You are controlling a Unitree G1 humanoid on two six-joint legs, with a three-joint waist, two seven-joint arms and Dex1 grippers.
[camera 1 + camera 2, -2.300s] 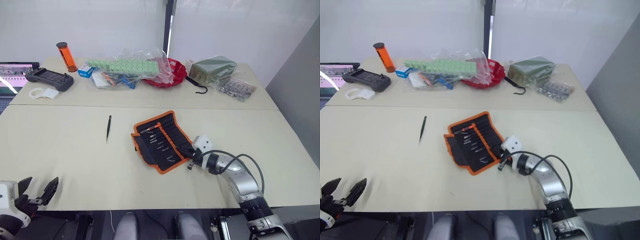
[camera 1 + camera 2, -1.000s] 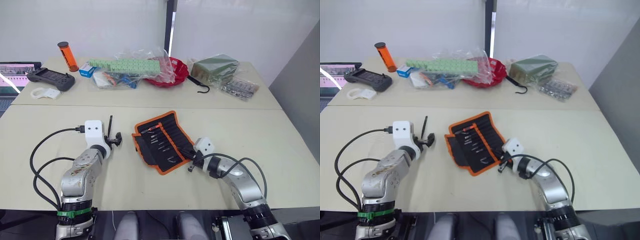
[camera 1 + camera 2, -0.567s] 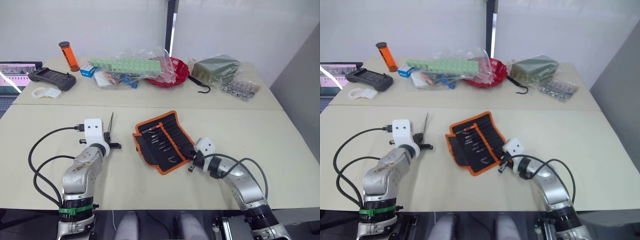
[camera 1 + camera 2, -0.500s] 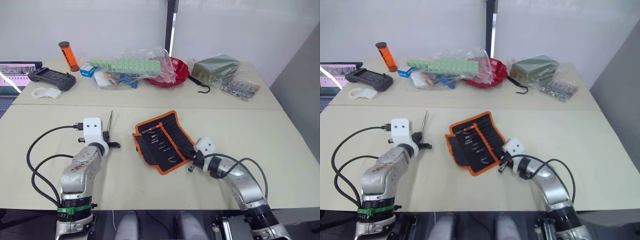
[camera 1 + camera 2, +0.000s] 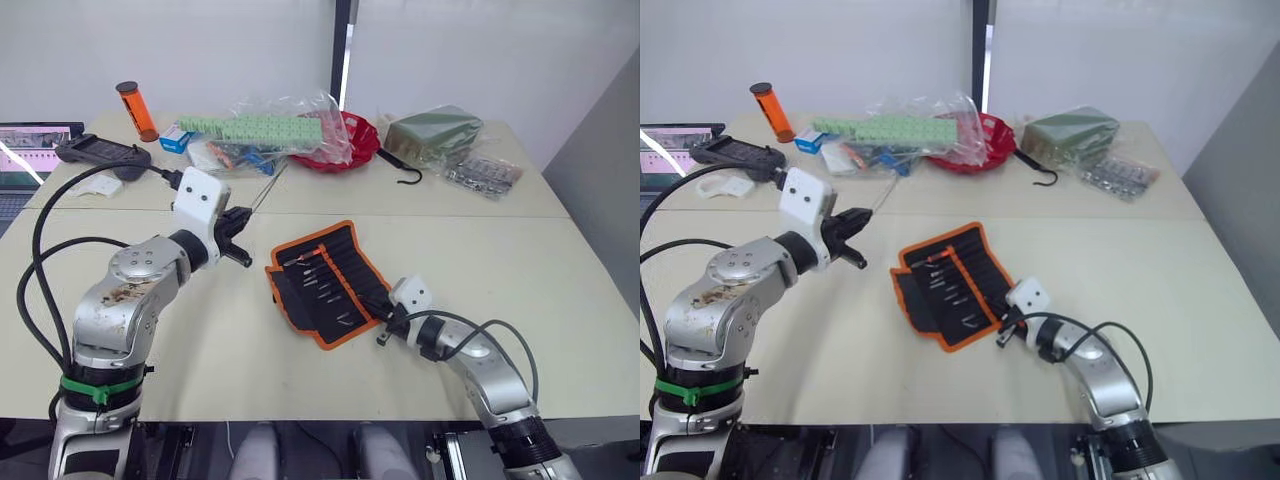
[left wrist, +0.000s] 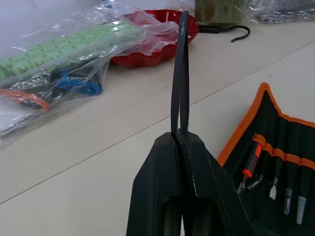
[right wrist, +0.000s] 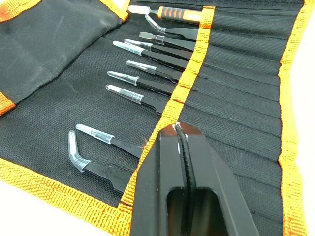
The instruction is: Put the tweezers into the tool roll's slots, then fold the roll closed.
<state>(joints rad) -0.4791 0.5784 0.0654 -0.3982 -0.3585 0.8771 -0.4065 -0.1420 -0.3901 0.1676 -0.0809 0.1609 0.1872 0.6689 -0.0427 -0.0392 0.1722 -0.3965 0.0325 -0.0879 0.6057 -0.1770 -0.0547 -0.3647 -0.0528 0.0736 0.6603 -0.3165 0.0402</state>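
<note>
Your one loose pair of tweezers (image 6: 181, 69) is off the surface, clamped near its tips between the two black fingers of the left gripper (image 5: 243, 228), its joined end aimed far and right toward the red tray (image 5: 350, 142). The left gripper hangs above the cream surface (image 5: 250, 340), just left of the tool roll (image 5: 325, 282). The roll lies open and flat near the middle of the surface, turned at an angle, with its orange edging all round. In the right wrist view you can see other tweezers (image 7: 147, 73) already seated in the slots (image 7: 231, 103), clear-capped tips sticking out toward the plain flap, and an orange-handled tool (image 7: 167, 12) at the end of the row. Your right gripper (image 5: 385, 315) rests at the roll's near right edge; its fingers are pressed together on the orange trim band across the pockets. Along the far side of the surface sit a plastic bag of green blocks (image 5: 255, 128), a black hook (image 5: 400, 172), an orange cylinder (image 5: 133, 110) and a black handheld controller (image 5: 100, 152).
</note>
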